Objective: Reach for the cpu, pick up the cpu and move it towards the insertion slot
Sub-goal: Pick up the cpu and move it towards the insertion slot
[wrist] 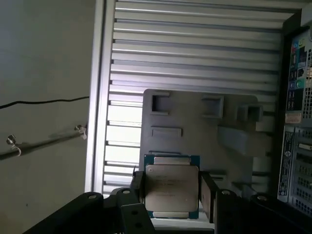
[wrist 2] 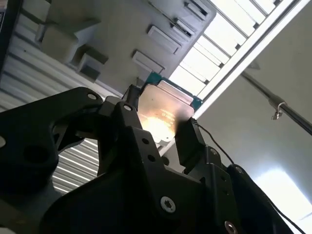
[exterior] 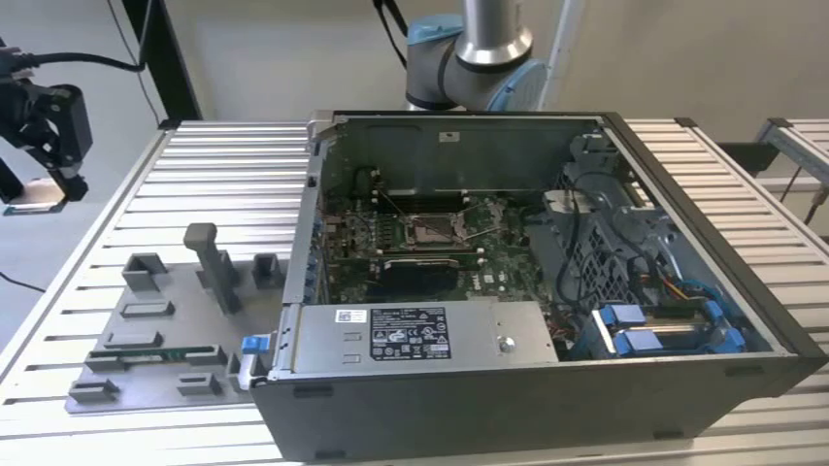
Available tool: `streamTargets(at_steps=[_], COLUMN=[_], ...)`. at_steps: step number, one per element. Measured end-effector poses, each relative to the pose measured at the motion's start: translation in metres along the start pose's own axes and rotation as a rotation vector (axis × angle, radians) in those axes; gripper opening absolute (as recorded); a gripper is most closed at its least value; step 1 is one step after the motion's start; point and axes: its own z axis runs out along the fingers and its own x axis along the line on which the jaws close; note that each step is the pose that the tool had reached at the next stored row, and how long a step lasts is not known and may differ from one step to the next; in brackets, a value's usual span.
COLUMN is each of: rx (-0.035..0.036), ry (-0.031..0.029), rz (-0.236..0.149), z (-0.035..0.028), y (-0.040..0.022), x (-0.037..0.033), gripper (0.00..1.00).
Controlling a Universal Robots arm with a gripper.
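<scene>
Ribbed metal worktop [exterior: 227, 160] carrying an open computer case [exterior: 545, 388] | we find the end effector [wrist: 173, 191] clamped on the cpu [wrist: 171, 181], held aloft at the exterior view's left | insertion slot [exterior: 432, 230] inside the case, well apart | we judge pickup done, most of the carry remaining
</scene>
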Motion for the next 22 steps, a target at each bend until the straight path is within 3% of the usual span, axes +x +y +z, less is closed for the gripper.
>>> streamTargets(at_steps=[7, 19, 22], rx=[-0.0002, -0.0004, -0.0004], ry=[0.0001, 0.0, 0.0], rz=[0.0, 0.0, 0.0], z=[-0.0015, -0.0015, -0.0016], y=[0.0, -0.0027, -0.0029], x=[-0.0004, -0.0533, -0.0584], gripper=[0.0, 0.0, 0.0])
